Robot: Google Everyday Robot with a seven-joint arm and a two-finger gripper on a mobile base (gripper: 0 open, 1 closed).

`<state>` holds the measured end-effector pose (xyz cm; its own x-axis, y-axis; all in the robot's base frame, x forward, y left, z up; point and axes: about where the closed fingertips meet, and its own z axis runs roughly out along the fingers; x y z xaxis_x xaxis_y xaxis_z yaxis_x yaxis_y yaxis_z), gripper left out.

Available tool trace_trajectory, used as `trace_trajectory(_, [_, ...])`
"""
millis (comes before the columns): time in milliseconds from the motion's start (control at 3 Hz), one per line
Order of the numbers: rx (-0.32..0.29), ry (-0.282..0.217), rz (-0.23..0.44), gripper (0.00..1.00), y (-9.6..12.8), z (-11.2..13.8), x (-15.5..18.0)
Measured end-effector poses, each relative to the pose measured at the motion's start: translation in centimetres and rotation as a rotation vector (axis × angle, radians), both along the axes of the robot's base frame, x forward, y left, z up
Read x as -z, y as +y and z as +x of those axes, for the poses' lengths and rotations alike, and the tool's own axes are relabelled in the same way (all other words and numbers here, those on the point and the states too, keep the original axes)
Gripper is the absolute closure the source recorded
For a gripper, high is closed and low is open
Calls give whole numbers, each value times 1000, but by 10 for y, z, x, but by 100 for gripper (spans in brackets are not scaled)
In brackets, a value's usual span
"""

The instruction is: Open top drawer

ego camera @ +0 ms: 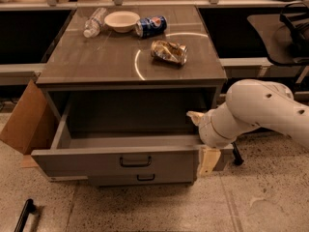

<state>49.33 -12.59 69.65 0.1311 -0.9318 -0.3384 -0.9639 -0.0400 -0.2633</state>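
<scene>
Top drawer (87, 162) stands drawn far out from under the bench (96, 62), its plain grey inside open to view, so the opening looks all but done. The pincer (206, 151) sits at the right end of the front panel, well off the centre handle (135, 161); it is wide apart. Any further pull should run straight and gentle, since force at one end could skew the drawer.

No wording legible anywhere in view. The blue aluminium drink can (150, 26), lying on its side on the grey desk (96, 62), carries a red-and-white mark, lettering unreadable. Print on the crumpled shiny drink can (169, 51) is also unreadable. The gripper (203, 140) is at the right end of the open top drawer (116, 161) front.
</scene>
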Motion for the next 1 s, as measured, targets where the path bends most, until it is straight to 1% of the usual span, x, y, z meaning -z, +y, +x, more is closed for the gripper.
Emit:
trace_trajectory(333, [-24, 40, 6, 0, 3, -4, 8])
trace_trajectory(667, [-58, 106, 5, 4, 6, -16, 23])
trace_trajectory(1000, [-68, 130, 2, 27, 6, -28, 29])
